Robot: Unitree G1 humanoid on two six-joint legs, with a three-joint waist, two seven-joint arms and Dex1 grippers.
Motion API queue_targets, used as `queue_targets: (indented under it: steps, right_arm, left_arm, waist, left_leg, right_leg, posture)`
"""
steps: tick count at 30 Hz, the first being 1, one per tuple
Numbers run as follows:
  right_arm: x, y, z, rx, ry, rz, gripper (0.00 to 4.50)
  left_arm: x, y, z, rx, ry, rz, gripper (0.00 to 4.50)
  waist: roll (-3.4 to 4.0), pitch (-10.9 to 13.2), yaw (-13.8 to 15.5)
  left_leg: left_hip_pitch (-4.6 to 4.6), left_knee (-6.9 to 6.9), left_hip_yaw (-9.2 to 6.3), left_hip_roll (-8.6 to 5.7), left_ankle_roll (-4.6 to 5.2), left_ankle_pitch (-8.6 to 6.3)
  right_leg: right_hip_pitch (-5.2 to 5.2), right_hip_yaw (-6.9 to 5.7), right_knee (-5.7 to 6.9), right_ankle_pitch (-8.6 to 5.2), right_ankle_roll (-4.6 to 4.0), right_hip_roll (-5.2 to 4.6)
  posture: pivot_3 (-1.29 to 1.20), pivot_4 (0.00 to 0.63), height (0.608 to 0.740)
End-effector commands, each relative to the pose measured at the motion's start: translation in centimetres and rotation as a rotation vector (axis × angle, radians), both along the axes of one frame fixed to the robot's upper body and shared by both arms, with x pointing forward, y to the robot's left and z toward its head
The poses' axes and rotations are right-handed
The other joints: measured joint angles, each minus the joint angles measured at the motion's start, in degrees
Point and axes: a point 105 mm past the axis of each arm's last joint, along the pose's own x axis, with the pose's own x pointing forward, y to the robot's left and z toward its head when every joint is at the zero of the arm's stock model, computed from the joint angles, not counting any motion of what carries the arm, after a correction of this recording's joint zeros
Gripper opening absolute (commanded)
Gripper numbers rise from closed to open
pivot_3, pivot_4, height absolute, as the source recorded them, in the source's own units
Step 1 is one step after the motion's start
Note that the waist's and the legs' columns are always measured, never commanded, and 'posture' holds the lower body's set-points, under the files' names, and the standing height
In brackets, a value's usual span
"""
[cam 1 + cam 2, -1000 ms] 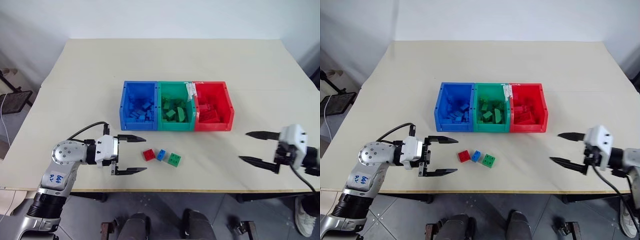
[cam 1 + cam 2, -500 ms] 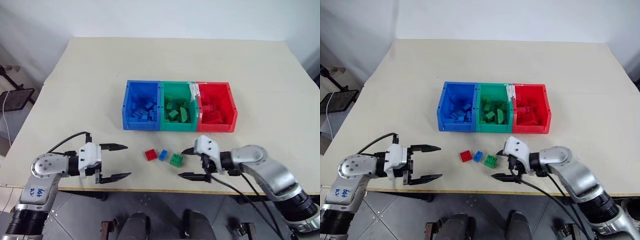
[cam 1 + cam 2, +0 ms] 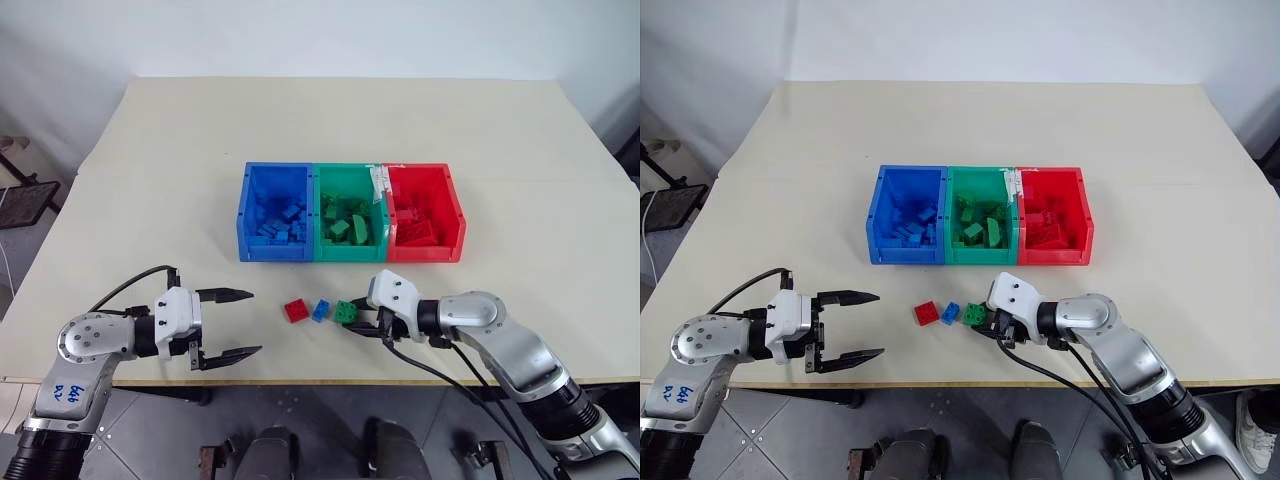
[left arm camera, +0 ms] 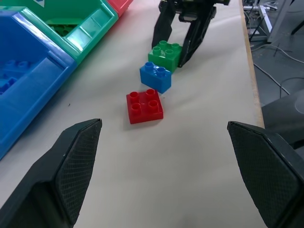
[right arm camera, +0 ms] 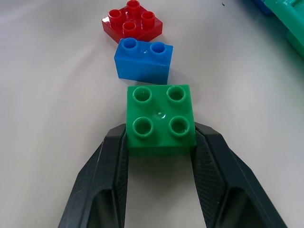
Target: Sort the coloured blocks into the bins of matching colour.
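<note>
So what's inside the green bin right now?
The green bin holds a loose pile of green blocks, lying at mixed angles. Whatever lies under the top ones is covered, so no count.

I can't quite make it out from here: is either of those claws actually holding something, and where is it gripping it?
The right gripper clamps the green block by its two opposite side faces, on the table. The left gripper is open, holding nothing.

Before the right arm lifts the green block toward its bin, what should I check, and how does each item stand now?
1. Right gripper fingers flank the green block on both sides: ok.
2. Grip firm enough to lift: cannot tell.
3. Blue block apart from the green block: ok.
4. Red block out of the way: ok.
5. Green bin open: ok.
6. Left gripper open, away from the blocks: ok.
</note>
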Motion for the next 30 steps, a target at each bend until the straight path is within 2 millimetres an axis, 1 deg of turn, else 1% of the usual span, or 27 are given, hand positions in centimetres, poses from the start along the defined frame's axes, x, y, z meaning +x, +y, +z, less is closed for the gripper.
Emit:
queue_targets:
  steps: [1, 4, 5, 6, 7, 8, 10, 12, 15, 16, 17, 18, 21, 22, 23, 25, 26, 28, 30]
  right_arm:
    - [1.2, -0.4, 3.9, 0.150, -0.050, -0.043, 1.46]
    - [4.1, -0.7, 8.4, 0.293, -0.155, -0.146, 1.46]
    - [4.9, -0.7, 9.5, 0.320, -0.191, -0.166, 1.46]
    - [5.7, -0.7, 10.4, 0.336, -0.219, -0.185, 1.46]
    - [7.0, -0.6, 11.3, 0.351, -0.255, -0.220, 1.46]
    - [7.8, -0.5, 11.9, 0.359, -0.277, -0.241, 1.46]
    - [9.2, -0.2, 12.1, 0.351, -0.294, -0.264, 1.46]
    - [9.8, 0.0, 11.9, 0.339, -0.296, -0.266, 1.46]
    - [10.1, 0.5, 11.7, 0.355, -0.263, -0.244, 2.52]
    - [9.9, 0.5, 11.8, 0.358, -0.271, -0.226, 2.73]
    - [9.7, 0.5, 11.9, 0.359, -0.280, -0.213, 3.12]
    - [9.1, 0.1, 11.9, 0.357, -0.300, -0.179, 3.48]
    - [6.5, -1.3, 12.5, 0.400, -0.355, -0.047, 4.48]
    - [5.5, -1.7, 12.5, 0.407, -0.361, -0.002, 4.48]
    - [4.2, -2.3, 12.3, 0.407, -0.357, 0.057, 4.48]
    - [2.4, -3.5, 11.5, 0.386, -0.360, 0.126, 4.48]
    - [1.7, -4.2, 10.9, 0.374, -0.355, 0.146, 4.48]
    - [0.1, -6.1, 9.0, 0.318, -0.329, 0.178, 4.48]
    - [-1.5, -7.8, 7.4, 0.266, -0.253, 0.210, 4.48]
  left_arm:
    - [0.2, 0.2, 1.2, -0.021, -0.056, 0.028, 4.50]
    - [0.5, 1.0, 1.7, -0.058, -0.068, 0.103, 4.50]
    - [0.6, 1.4, 1.9, -0.071, -0.071, 0.133, 4.50]
    - [0.7, 1.7, 1.9, -0.077, -0.073, 0.160, 4.50]
    - [0.8, 2.3, 2.0, -0.091, -0.080, 0.206, 4.50]
    - [0.9, 2.7, 2.0, -0.101, -0.085, 0.237, 4.50]
    - [1.0, 3.1, 2.2, -0.127, -0.092, 0.285, 4.50]
    - [1.1, 3.1, 2.4, -0.140, -0.098, 0.304, 4.50]
    - [1.1, 3.4, 2.5, -0.137, -0.094, 0.325, 4.50]
    - [1.2, 3.7, 2.6, -0.138, -0.088, 0.341, 4.50]
    - [1.3, 3.9, 2.7, -0.140, -0.083, 0.352, 4.50]
    - [0.8, 3.9, 2.4, -0.156, 0.017, 0.339, 4.50]
    - [0.9, 4.2, 2.5, -0.117, 0.007, 0.343, 4.50]
    - [0.9, 4.3, 2.5, -0.103, -0.002, 0.343, 4.50]
    - [1.0, 4.6, 2.5, -0.091, 0.003, 0.345, 4.50]
    - [1.0, 5.1, 2.4, -0.072, 0.018, 0.341, 4.50]
    - [1.1, 5.4, 2.4, -0.057, 0.019, 0.340, 4.50]
    - [1.2, 6.0, 2.1, -0.008, 0.031, 0.330, 4.50]
    - [0.9, 5.9, 1.5, 0.034, 0.081, 0.282, 4.50]
  waist:
    - [0.00, 0.0, -0.1]
    - [0.02, 0.0, -0.5]
    - [0.02, 0.0, -0.5]
    - [0.02, 0.0, -0.5]
    - [0.02, 0.0, -0.6]
    - [0.02, 0.0, -0.8]
    - [0.02, 0.0, -1.0]
    - [0.02, 0.0, -0.8]
    - [0.02, 0.0, -0.9]
    - [0.02, 0.0, -1.0]
    - [0.03, 0.0, -1.2]
    - [0.03, 0.0, -1.4]
    - [0.03, 0.0, -1.5]
    - [0.03, 0.0, -1.4]
    - [0.02, 0.0, -1.5]
    - [0.02, 0.0, -1.4]
    - [0.02, 0.0, -1.5]
    - [0.02, 0.0, -1.5]
    - [0.02, 0.0, -1.2]
  left_leg:
    - [-0.01, 0.00, 0.00, 0.00, 0.00, 0.00]
    - [-0.01, 0.00, 0.00, 0.03, 0.00, 0.00]
    - [0.02, -0.02, 0.00, 0.05, 0.00, 0.00]
    - [0.02, -0.04, -0.01, 0.06, 0.00, 0.00]
    - [0.04, -0.07, 0.00, 0.06, -0.02, -0.01]
    - [0.04, -0.09, 0.01, 0.06, -0.03, -0.02]
    - [0.05, -0.15, 0.01, 0.05, -0.04, -0.02]
    - [0.01, -0.17, -0.10, 0.03, -0.04, -0.02]
    - [0.00, -0.19, -0.11, -0.01, -0.03, -0.02]
    - [0.00, -0.20, -0.10, -0.01, -0.03, -0.02]
    - [0.00, -0.21, -0.10, -0.01, -0.03, -0.02]
    - [0.00, -0.22, -0.10, 0.01, -0.03, -0.02]
    - [0.01, -0.25, -0.15, 0.04, -0.04, -0.02]
    - [0.00, -0.26, -0.17, 0.01, -0.03, -0.02]
    - [0.00, -0.26, -0.16, -0.01, -0.03, -0.02]
    - [-0.01, -0.26, -0.12, -0.01, -0.02, -0.03]
    - [0.01, -0.27, -0.11, 0.01, -0.02, -0.03]
    - [0.04, -0.26, 0.00, 0.03, -0.02, -0.03]
    - [0.04, -0.25, 0.00, 0.03, -0.01, -0.03]
  right_leg:
    - [0.00, 0.00, -0.01, 0.00, 0.00, 0.00]
    - [-0.03, 0.01, 0.02, 0.00, 0.00, 0.01]
    - [-0.05, 0.05, 0.03, 0.00, 0.00, 0.02]
    - [-0.06, 0.06, 0.03, 0.00, 0.00, 0.03]
    - [-0.07, 0.05, 0.05, 0.00, 0.00, 0.04]
    - [-0.08, 0.03, 0.05, 0.00, 0.00, 0.04]
    - [-0.08, 0.01, 0.04, 0.00, 0.00, 0.04]
    - [-0.08, -0.06, 0.06, 0.00, 0.00, 0.03]
    - [-0.06, -0.10, 0.05, 0.00, 0.00, 0.00]
    - [-0.07, -0.11, 0.04, 0.00, 0.00, 0.00]
    - [-0.08, -0.12, 0.04, 0.00, 0.00, 0.00]
    - [-0.08, -0.14, 0.04, 0.00, 0.00, 0.00]
    - [-0.07, -0.20, 0.04, 0.00, 0.00, 0.01]
    - [-0.06, -0.20, 0.02, 0.00, 0.00, -0.01]
    - [-0.04, -0.21, 0.00, 0.00, 0.00, -0.02]
    - [-0.03, -0.21, -0.07, 0.00, 0.00, -0.02]
    - [-0.03, -0.21, -0.06, 0.00, 0.00, -0.01]
    - [-0.03, -0.19, -0.07, 0.00, 0.00, -0.01]
    - [-0.01, -0.19, -0.07, 0.00, 0.00, 0.00]
  posture:
    - [0.00, 0.150, 0.740]
    - [0.00, 0.150, 0.740]
    - [0.00, 0.150, 0.740]
    - [0.00, 0.150, 0.740]
    - [0.00, 0.150, 0.740]
    - [0.00, 0.150, 0.740]
    - [0.00, 0.150, 0.740]
    - [0.00, 0.150, 0.740]
    - [0.00, 0.150, 0.740]
    - [0.00, 0.150, 0.740]
    - [0.00, 0.150, 0.740]
    - [0.00, 0.150, 0.740]
    - [0.00, 0.150, 0.740]
    - [0.00, 0.150, 0.740]
    - [0.00, 0.150, 0.740]
    - [0.00, 0.150, 0.740]
    - [0.00, 0.150, 0.740]
    - [0.00, 0.150, 0.740]
    - [0.00, 0.150, 0.740]
